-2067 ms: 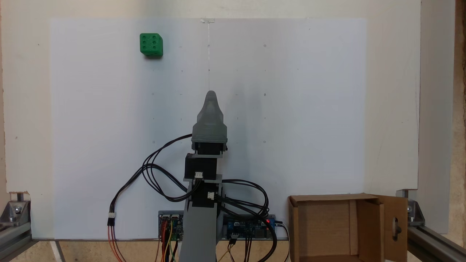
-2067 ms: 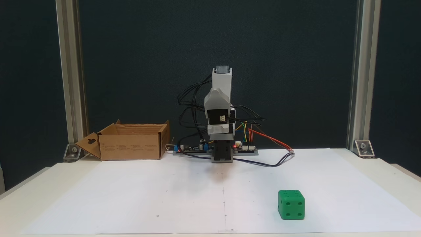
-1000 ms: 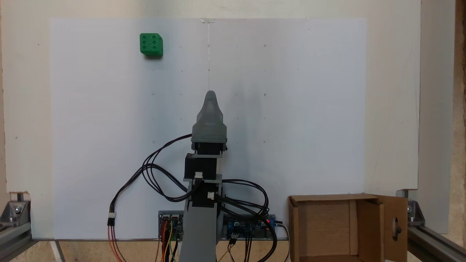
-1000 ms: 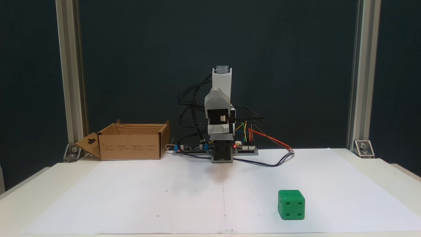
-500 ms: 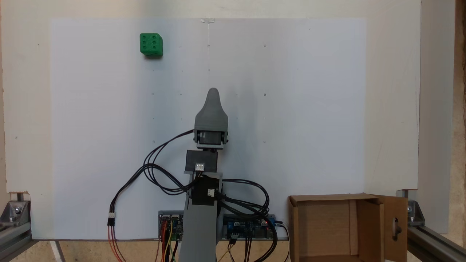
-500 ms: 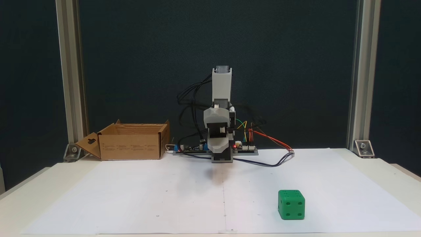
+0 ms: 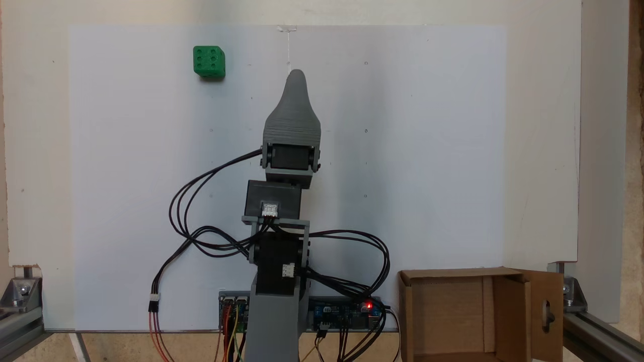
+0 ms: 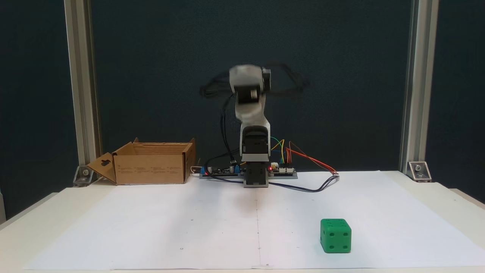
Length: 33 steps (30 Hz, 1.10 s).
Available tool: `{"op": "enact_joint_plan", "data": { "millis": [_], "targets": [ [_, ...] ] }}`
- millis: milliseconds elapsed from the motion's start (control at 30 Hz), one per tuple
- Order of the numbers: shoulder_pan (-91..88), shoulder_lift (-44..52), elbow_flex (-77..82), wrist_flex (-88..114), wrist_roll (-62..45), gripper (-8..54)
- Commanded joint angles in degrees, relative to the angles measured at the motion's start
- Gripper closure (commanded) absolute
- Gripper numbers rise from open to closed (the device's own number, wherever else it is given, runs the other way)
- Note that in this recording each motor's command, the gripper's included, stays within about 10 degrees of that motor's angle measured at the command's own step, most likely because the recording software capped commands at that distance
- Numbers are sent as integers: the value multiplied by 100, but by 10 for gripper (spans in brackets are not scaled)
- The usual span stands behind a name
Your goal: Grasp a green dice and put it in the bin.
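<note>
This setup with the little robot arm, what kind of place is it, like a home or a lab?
Likely a lab or hobby test bench: aluminium frame posts, a dark backdrop and a white paper sheet with marked dots.

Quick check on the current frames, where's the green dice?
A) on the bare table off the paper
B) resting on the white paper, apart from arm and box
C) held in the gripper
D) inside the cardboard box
B: the green dice sits on the white paper, well clear of the cardboard box and with the gripper off to one side of it in a fixed view.
</note>
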<state>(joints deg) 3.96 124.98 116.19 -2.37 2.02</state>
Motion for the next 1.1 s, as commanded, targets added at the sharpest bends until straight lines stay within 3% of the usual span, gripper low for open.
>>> {"op": "enact_joint_plan", "data": {
  "millis": [0,533,1067],
  "targets": [
    [9,-272,-773,921,211,34],
    [-1283,-2760,-3762,7056,1354,33],
    [-2224,-4992,-7462,8007,1934,33]
  ]
}}
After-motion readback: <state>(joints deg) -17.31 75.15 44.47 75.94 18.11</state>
